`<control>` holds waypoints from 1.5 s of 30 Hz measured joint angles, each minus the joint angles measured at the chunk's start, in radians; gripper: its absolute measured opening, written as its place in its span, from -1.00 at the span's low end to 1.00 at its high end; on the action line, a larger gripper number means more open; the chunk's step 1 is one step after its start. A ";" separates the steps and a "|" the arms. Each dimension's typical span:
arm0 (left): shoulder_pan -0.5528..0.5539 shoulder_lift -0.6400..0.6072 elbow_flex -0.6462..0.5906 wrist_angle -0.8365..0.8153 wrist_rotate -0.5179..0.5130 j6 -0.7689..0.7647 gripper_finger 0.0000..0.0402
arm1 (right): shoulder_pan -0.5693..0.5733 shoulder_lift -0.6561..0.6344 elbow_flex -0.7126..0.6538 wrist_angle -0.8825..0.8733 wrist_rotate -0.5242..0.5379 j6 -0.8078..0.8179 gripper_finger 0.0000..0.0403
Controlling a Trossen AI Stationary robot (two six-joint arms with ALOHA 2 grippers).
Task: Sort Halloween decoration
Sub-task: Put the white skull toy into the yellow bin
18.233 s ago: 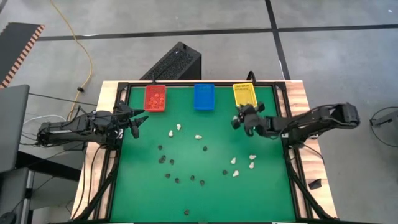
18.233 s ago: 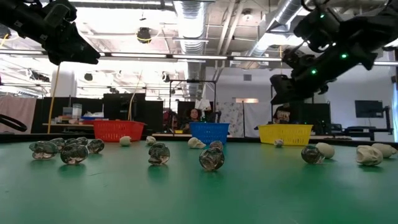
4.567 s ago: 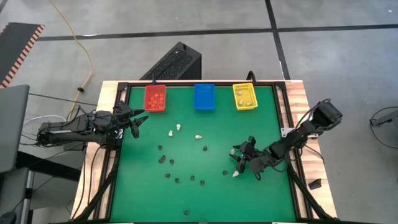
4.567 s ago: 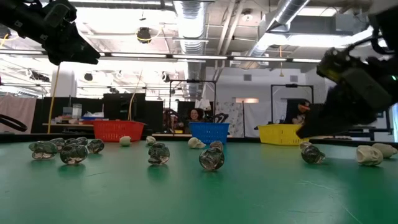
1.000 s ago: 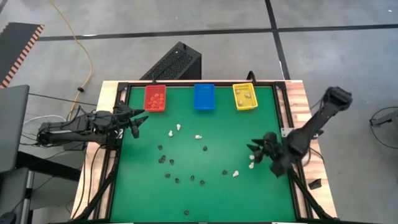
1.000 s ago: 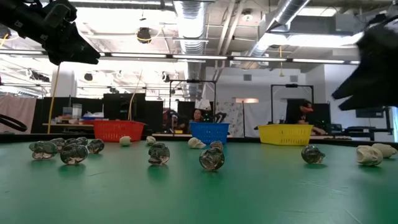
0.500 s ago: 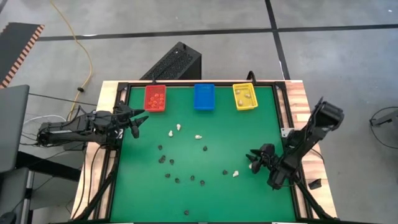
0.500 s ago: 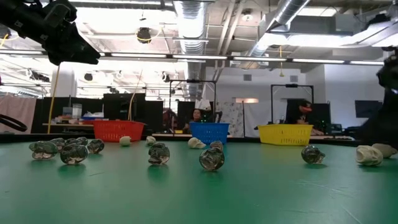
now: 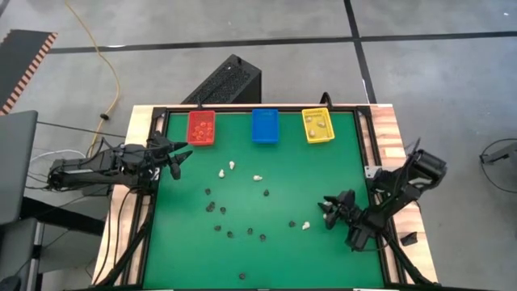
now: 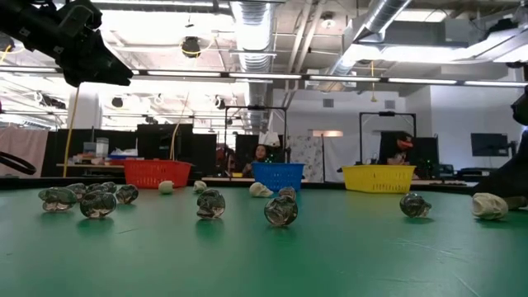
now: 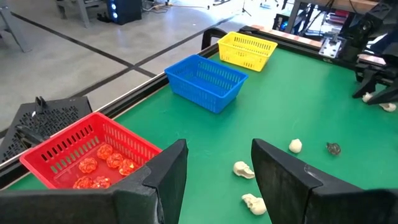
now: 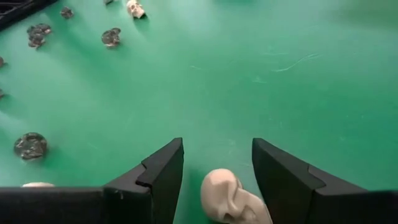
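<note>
Since a second ago the right gripper [image 9: 326, 206] has dropped low onto the green worktop [image 9: 266, 162], its fingers [image 12: 155, 174] spread wide around one small cream-white skull trinket [image 12: 233, 196], which lies between them untouched, long axis slanting across the gap. Two more cream trinkets and several black ones lie beyond. Left gripper [image 9: 176, 158] hovers apart, fingers open.

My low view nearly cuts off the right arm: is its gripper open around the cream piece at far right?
Observer: Yes, the right gripper is open, with a cream skull lying between its fingers.
Operator: And the left gripper?
Observer: The left gripper hovers open beside the red bin, holding nothing.
Operator: Anything in the blue bin?
Observer: The blue bin looks empty.
</note>
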 joint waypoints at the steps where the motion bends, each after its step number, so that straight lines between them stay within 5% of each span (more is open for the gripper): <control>1: 0.000 0.000 0.000 0.000 0.000 0.000 -0.16 | -0.003 0.005 0.017 -0.029 -0.002 0.020 0.10; 12: 0.000 0.000 0.000 0.000 0.000 0.000 -0.16 | -0.015 0.021 0.102 -0.196 -0.084 0.099 -0.46; 29: 0.000 0.000 0.000 0.000 0.000 0.000 -0.16 | -0.193 -0.024 0.281 -0.533 -0.159 0.064 -0.53; 45: 0.000 0.000 0.000 0.003 0.000 0.007 -0.16 | -0.484 -0.233 0.288 -0.555 0.007 -0.340 -0.91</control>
